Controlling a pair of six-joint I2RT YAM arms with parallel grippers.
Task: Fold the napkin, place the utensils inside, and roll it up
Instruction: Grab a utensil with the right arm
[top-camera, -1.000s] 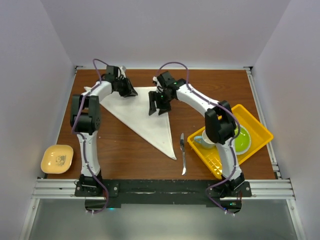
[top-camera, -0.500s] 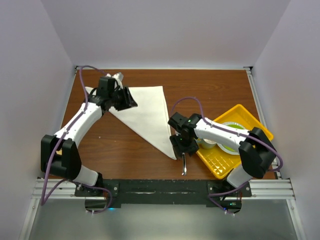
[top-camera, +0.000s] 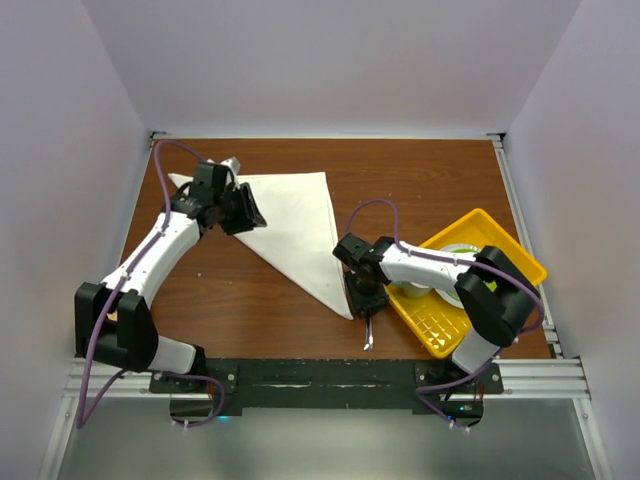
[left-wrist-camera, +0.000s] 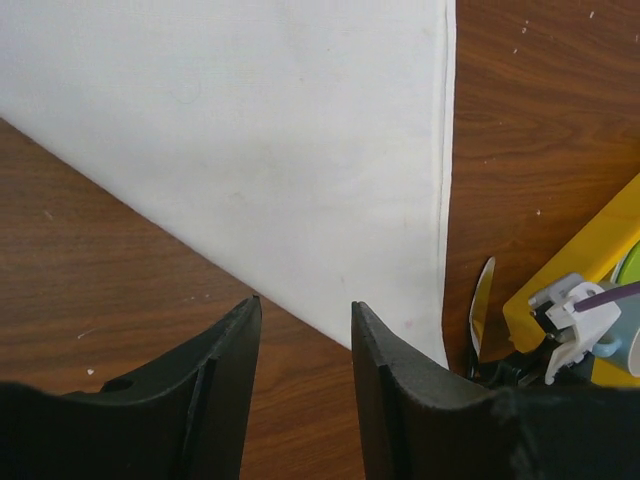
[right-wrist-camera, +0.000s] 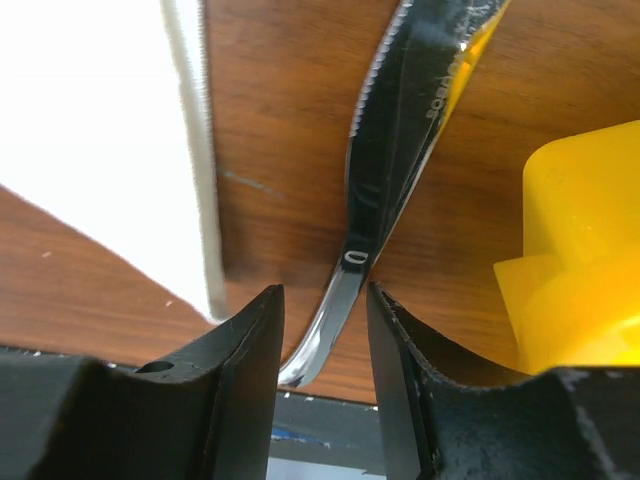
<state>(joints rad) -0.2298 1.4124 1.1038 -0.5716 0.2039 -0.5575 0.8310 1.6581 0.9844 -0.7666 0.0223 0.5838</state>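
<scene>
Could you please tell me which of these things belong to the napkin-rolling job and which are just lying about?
Part of the job:
- napkin, folded into a triangle
- knife, beside the napkin's near tip

Just lying about:
- yellow tray
- cup in the tray

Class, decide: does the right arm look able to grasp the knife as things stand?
Probably yes: the right end effector straddles the knife, open, with the napkin and tray lying clear to either side.

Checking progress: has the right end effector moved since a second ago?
Yes. The right end effector came nearer, from the napkin to beside the yellow tray.
</scene>
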